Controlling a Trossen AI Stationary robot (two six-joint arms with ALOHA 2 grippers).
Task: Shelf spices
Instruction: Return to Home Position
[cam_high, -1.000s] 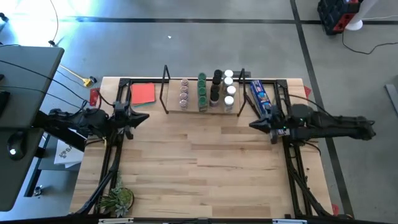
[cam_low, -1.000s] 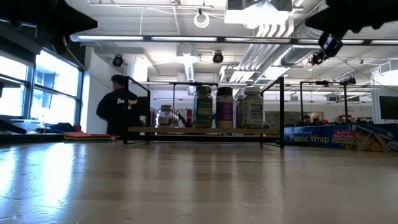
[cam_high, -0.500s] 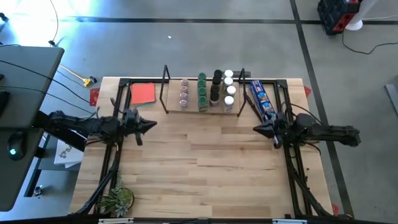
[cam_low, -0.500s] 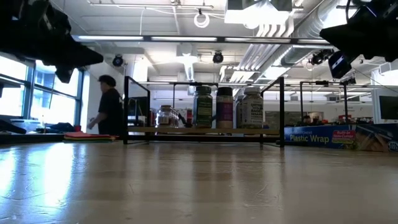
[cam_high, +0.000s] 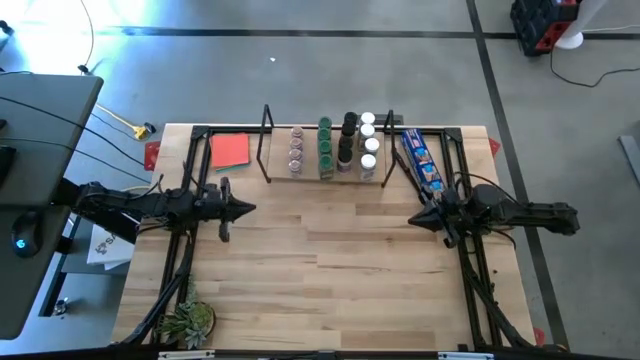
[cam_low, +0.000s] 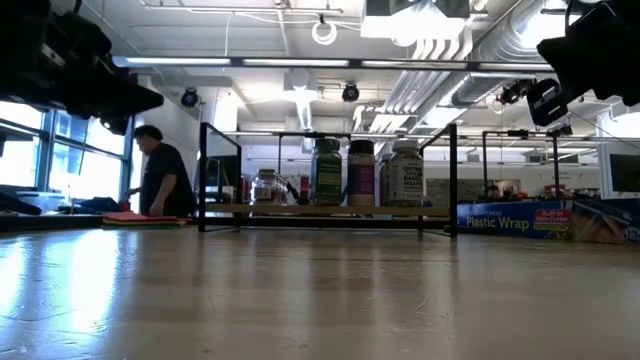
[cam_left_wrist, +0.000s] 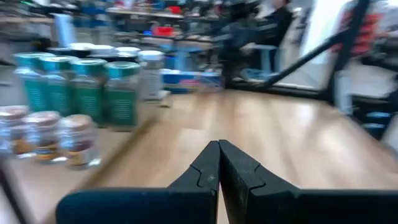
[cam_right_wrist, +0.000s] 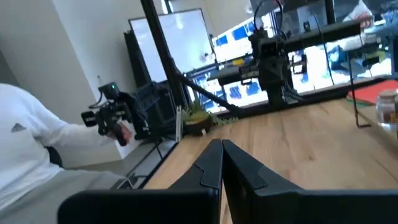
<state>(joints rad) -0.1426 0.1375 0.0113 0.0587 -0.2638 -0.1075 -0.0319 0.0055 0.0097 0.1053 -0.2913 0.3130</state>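
Spices (cam_high: 333, 150) upright on shelf (cam_high: 278, 160), far middle of table, in four front-to-back rows; shelf long axis runs across table; jar labels too small to read; blue box (cam_low: 520, 220) beside shelf reads "Plastic Wrap"; left gripper (cam_high: 250, 209), right gripper (cam_high: 412, 219): fingers pressed together, above table sides, tips pointing inward.

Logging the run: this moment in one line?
spice jars: on shelf | left jaws: shut, empty, table left | right jaws: shut, empty, table right
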